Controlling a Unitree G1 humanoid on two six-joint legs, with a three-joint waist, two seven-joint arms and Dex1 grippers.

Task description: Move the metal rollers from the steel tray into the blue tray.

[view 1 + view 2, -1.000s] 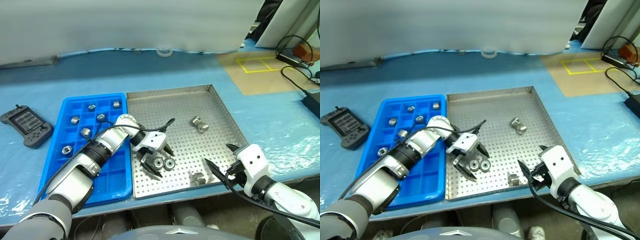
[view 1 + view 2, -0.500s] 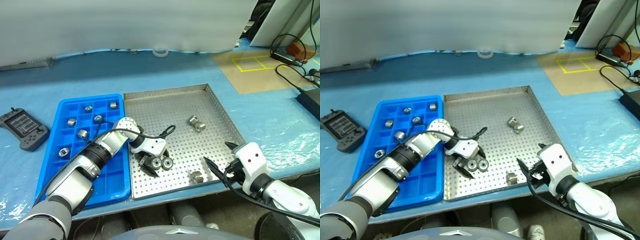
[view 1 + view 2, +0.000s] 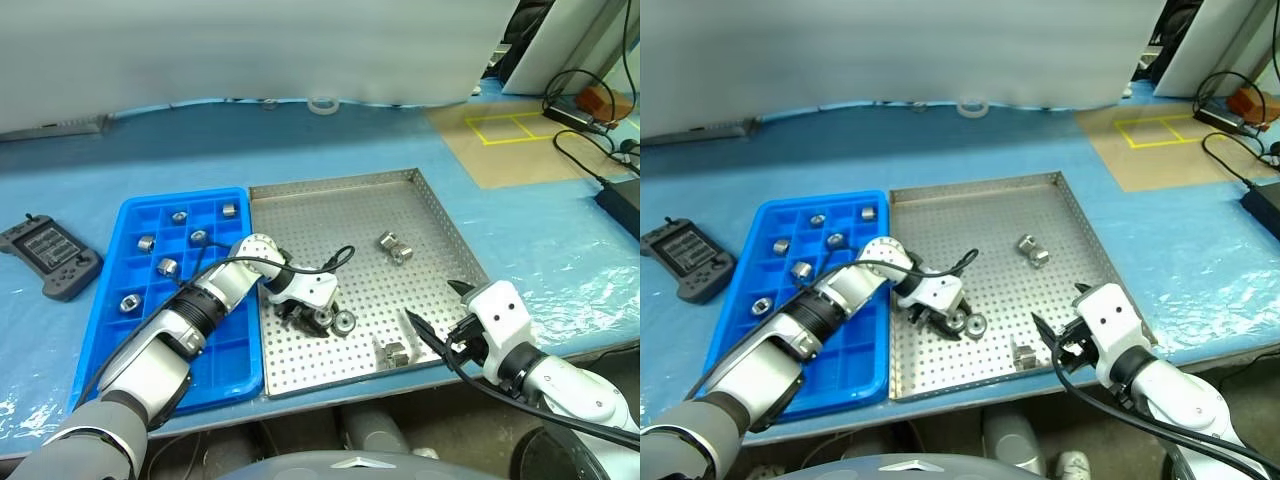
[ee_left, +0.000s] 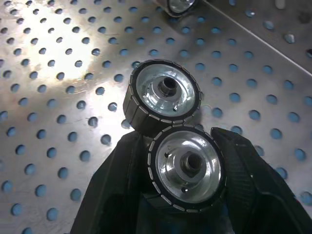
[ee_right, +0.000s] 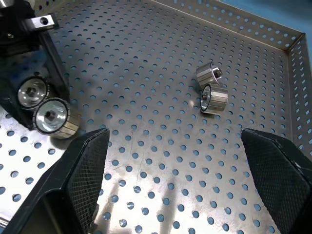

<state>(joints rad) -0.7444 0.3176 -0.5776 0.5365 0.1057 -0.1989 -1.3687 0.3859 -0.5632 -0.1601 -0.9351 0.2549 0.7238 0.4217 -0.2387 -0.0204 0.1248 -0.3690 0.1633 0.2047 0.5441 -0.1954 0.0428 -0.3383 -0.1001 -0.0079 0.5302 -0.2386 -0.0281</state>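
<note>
The steel tray (image 3: 340, 181) lies mid-table with the blue tray (image 3: 232, 345) against its left side. My left gripper (image 3: 318, 318) is down on the steel tray's floor, shut on one metal roller (image 4: 187, 168). A second roller (image 4: 165, 95) touches the held one just beyond the fingertips. Two more rollers (image 3: 394, 247) lie together further back in the steel tray, and another roller (image 3: 393, 353) rests near its front rim. Several rollers (image 3: 167, 266) sit in the blue tray's compartments. My right gripper (image 3: 437, 308) hovers open over the steel tray's front right corner, holding nothing.
A dark grey controller (image 3: 50, 258) lies left of the blue tray. A tape roll (image 3: 322, 104) sits at the table's back edge. A brown mat with yellow marking (image 3: 510, 130) and black cables (image 3: 590, 150) occupy the far right.
My left gripper's fingers have closed in from wide open around one of the two rollers beside it. The right gripper has stayed put and open.
</note>
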